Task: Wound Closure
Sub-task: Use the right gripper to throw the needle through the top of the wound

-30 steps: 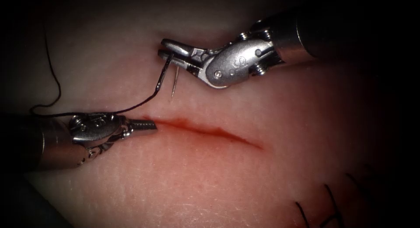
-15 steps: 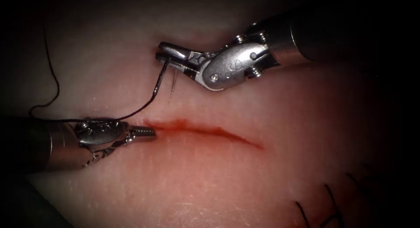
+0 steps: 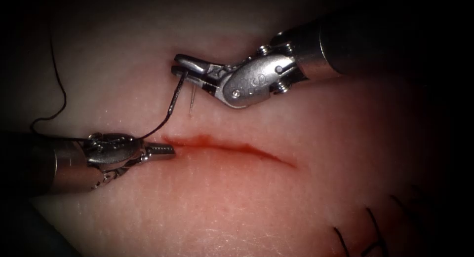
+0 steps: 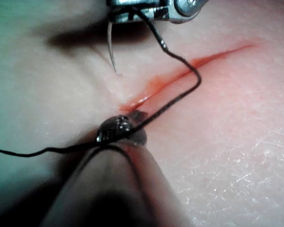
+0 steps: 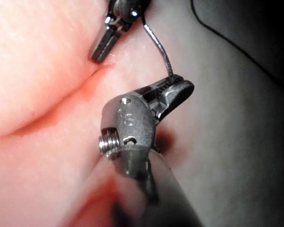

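Right tool [image 3: 183,65] clamped on needle [image 3: 191,100] near its swaged end, tip just above tissue [image 3: 237,198]. Left tool [image 3: 167,149] closed, empty, at cut [image 3: 232,147]. Thread [image 3: 163,120] trailing. Needle drifting left; probably lining up a bite.

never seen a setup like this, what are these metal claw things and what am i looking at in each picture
This is a surgical practice robot with two thin arms, each ending in a small metal gripper. One picture looks down on the scene; the other two come from cameras on the arms. The pale pork tissue has a red cut. The right gripper is shut on the curved steel needle, near its thread end; the point hangs above the cut, out of the tissue. The black thread trails over the left gripper, shut at the cut's left end.
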Robot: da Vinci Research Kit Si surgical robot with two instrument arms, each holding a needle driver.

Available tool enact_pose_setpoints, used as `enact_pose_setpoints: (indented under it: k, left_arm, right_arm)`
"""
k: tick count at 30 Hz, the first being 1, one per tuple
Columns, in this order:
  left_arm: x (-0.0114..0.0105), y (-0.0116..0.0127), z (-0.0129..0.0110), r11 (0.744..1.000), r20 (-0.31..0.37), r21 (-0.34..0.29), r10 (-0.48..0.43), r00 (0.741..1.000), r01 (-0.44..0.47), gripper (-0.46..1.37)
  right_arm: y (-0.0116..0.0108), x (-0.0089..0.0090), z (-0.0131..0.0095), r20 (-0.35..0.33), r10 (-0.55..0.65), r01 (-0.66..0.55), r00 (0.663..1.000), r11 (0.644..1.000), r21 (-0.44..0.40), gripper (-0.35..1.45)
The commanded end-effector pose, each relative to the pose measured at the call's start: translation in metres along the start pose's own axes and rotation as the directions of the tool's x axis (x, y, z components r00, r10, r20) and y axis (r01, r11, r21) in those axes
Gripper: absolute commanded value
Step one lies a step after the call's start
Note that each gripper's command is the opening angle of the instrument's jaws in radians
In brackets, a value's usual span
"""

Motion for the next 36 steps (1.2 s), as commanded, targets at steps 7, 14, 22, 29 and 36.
enact_pose_setpoints:
  k: [7,14,22,29,36]
  left_arm:
    - [0.0002,0.0001,-0.0003,1.000,-0.010,-0.008,-0.005,1.000,0.005,-0.35]
    - [0.0002,0.0001,-0.0003,1.000,-0.010,-0.007,-0.012,1.000,0.012,-0.35]
    - [0.0002,0.0001,-0.0003,1.000,-0.010,-0.006,-0.012,1.000,0.012,-0.35]
    - [0.0003,0.0000,-0.0003,1.000,-0.009,-0.006,-0.007,1.000,0.007,-0.35]
    - [0.0003,0.0000,-0.0004,1.000,-0.009,-0.005,-0.007,1.000,0.007,-0.35]
  right_arm:
    - [-0.0014,0.0000,-0.0003,-0.001,-0.014,0.014,1.000,1.000,0.015,-0.35]
    - [-0.0033,-0.0004,-0.0011,-0.007,-0.034,0.034,0.999,0.999,0.028,-0.35]
    - [-0.0055,-0.0011,-0.0017,-0.010,-0.006,0.006,1.000,0.999,0.041,-0.35]
    - [-0.0081,-0.0015,-0.0028,0.011,0.022,-0.023,1.000,0.999,0.040,-0.35]
    - [-0.0088,-0.0023,-0.0031,0.044,0.064,-0.065,0.997,0.997,0.034,-0.35]
